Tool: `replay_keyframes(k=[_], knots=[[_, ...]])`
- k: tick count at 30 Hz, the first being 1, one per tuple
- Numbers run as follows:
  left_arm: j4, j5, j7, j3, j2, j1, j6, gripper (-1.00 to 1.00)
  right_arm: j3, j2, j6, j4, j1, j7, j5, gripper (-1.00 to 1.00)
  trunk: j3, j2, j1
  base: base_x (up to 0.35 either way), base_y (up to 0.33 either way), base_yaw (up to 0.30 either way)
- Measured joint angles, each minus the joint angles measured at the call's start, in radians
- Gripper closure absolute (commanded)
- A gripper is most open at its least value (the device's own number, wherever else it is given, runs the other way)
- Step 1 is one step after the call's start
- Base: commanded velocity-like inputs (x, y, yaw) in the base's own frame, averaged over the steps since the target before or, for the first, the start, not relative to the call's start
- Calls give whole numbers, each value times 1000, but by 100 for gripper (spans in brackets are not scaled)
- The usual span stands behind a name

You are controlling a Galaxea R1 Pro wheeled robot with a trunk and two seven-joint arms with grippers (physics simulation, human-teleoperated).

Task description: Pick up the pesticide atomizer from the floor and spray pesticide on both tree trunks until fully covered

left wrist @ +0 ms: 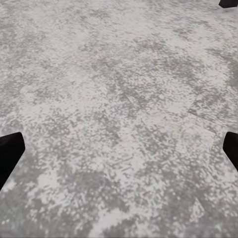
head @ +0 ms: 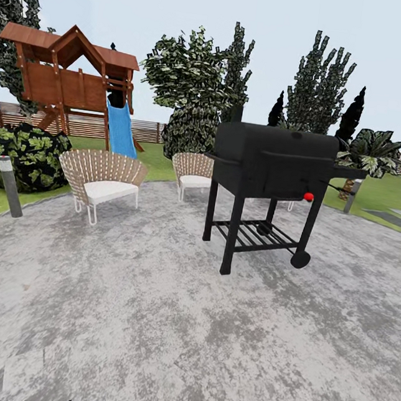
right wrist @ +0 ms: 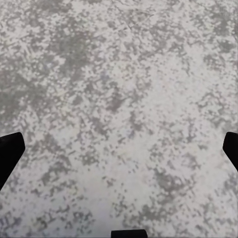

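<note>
Garden lawn sits far off at the frame's right and left edges, beyond the grey speckled patio we're parked on. Left pincer hangs over paving, black fingertips at opposite edges of its view, spread wide, nothing between them. Right pincer, same story: tips far apart above bare stone. Out from there, centre frame, a black barbecue grill with a red knob stands on the patio. Left of it, two wicker chairs with white cushions. Upper left, a wooden playhouse with blue slide; a grey bollard lamp at the patio's left edge. Slat fence and bushy trees behind.
</note>
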Motion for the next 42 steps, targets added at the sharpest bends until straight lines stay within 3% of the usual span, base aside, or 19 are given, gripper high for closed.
replay_keyframes(k=[22,26,32,38,42], knots=[[-6,-1,0,0,1,0,0,-100,0,0,0,-2,0,-1,0,-100,-65,-154,84,0,0,-137],[-76,-3,0,0,2,0,0,-100,1,-2,1,-23,0,-3,1,-100,-65,-154,84,0,0,-5],[-248,-4,0,0,0,-1,0,-100,2,-4,13,-142,0,1,0,-100,-68,-161,88,0,0,0],[-289,-5,0,-1,-2,-5,0,-100,2,-1,15,-150,0,3,0,-100,-87,-203,111,0,0,0],[-289,-5,0,-1,-3,-6,1,-100,2,-1,15,-148,0,4,1,-100,-87,-203,111,0,0,0]])
